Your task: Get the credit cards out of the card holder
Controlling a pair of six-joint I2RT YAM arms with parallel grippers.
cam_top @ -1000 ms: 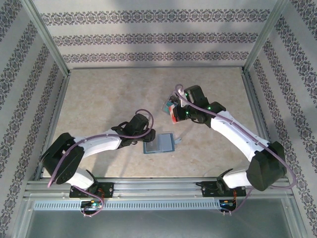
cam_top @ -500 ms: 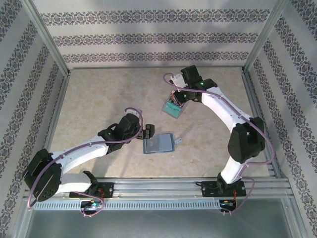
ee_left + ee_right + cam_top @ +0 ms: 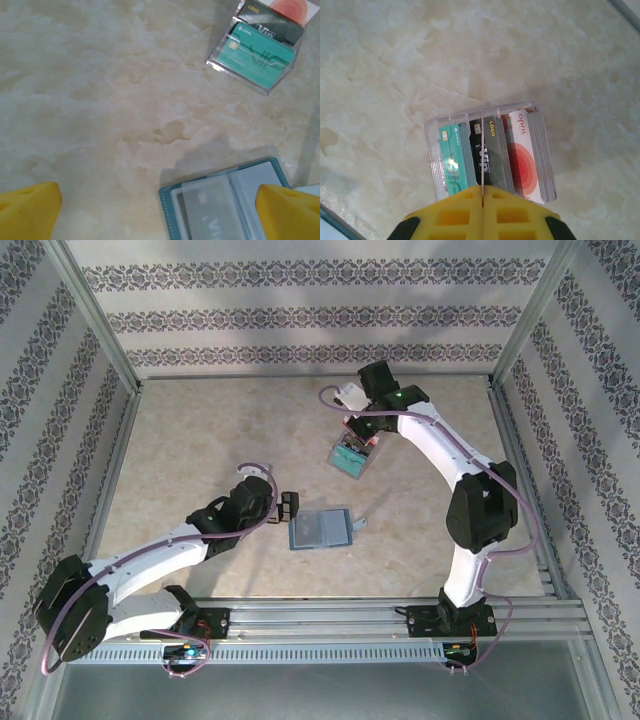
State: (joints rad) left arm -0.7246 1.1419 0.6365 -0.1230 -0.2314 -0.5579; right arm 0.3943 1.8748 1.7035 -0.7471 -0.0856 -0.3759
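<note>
Yellow left claw (image 3: 157,212) splayed by card holder (image 3: 225,205) | right claw (image 3: 482,200) clamped

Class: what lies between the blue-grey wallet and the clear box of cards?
Only bare table lies between the wallet and the clear box; the left wrist view shows it.

This looks like a robotics lab test cell rather than a lived-in room. Two white arms, the left arm (image 3: 160,555) and the right arm (image 3: 440,450), are bolted to a metal rail (image 3: 320,625) at the near edge of a marble-look desk (image 3: 220,440). Bare aluminium frame posts (image 3: 95,315) box it in, patterned wallpaper panels (image 3: 320,315) stand in for walls, and purple cables (image 3: 522,540) trail along the arms.
</note>
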